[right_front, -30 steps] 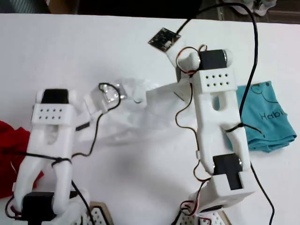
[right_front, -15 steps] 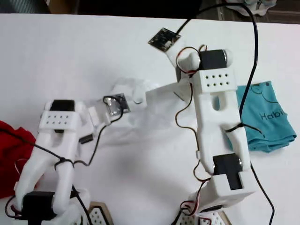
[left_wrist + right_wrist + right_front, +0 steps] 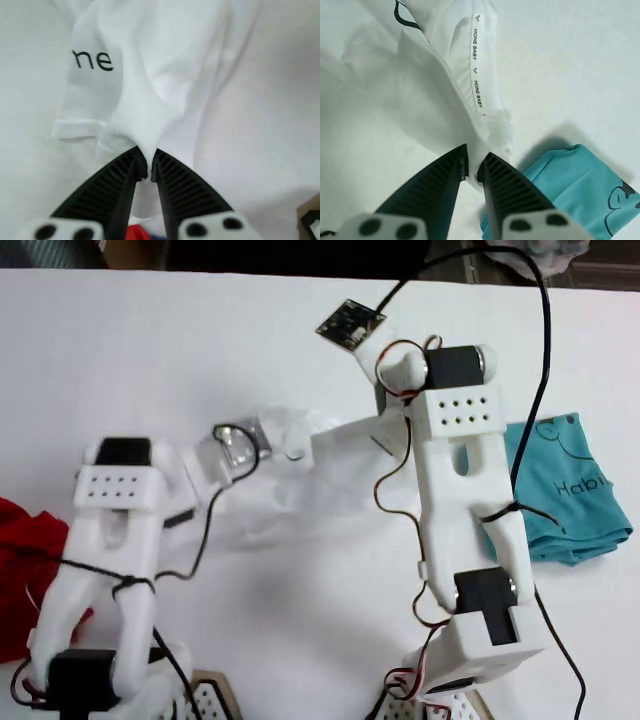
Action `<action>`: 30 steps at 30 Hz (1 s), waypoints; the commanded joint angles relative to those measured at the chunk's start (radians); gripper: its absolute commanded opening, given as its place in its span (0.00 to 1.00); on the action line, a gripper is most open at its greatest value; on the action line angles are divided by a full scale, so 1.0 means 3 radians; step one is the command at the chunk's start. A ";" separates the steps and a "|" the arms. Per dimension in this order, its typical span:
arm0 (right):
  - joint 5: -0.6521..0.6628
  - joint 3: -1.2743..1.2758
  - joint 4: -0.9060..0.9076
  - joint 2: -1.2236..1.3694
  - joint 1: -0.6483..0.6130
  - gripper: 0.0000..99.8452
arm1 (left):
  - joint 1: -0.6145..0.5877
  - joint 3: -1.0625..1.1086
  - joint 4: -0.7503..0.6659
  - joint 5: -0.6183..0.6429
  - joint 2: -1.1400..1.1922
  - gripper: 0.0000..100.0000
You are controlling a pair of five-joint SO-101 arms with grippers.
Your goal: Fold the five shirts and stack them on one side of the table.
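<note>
the white table [image 3: 150, 350] carries everything i can see from up high; the white shirt [image 3: 300, 490] lies rumpled around the middle of it, between my two arms, and it is hard to pick out against the tabletop; the teal shirt [image 3: 570, 490] sits folded toward the right edge, partly under the right arm, with a dark line drawing and lettering on its upper face; a red shirt [image 3: 25, 560] is heaped at the left edge beside the left arm's base; the left gripper [image 3: 147, 162] has its jaws drawn in to a narrow slit, pinching a raised fold of the white shirt, and the cloth fans out from that pinch in soft creases; the left wrist view gives me a short sleeve with dark letters on it, lying flat just beside the fold; the right gripper [image 3: 471, 165] is likewise nipped tight on the white shirt, at a hemmed edge; the right wrist view adds a long neck label [image 3: 476, 67] running along that edge, and a corner of the teal shirt just beside the jaws, apart from the white cloth.
</note>
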 commanded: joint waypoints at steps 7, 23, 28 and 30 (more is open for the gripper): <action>0.0005 -0.0031 -0.0018 -0.0228 0.0038 0.02 | 0.0056 -0.0693 0.0808 0.0015 -0.0409 0.03; 0.0005 -0.0031 -0.0003 -0.0330 0.0038 0.02 | -0.0092 0.0386 -0.0312 0.0000 -0.0061 0.11; 0.0005 -0.0010 0.0003 -0.0468 0.0038 0.02 | -0.0092 0.0478 -0.0317 -0.0123 -0.0036 0.11; 0.0005 -0.0010 0.0003 -0.0488 0.0038 0.02 | -0.0092 0.0524 -0.0322 -0.0143 -0.0036 0.11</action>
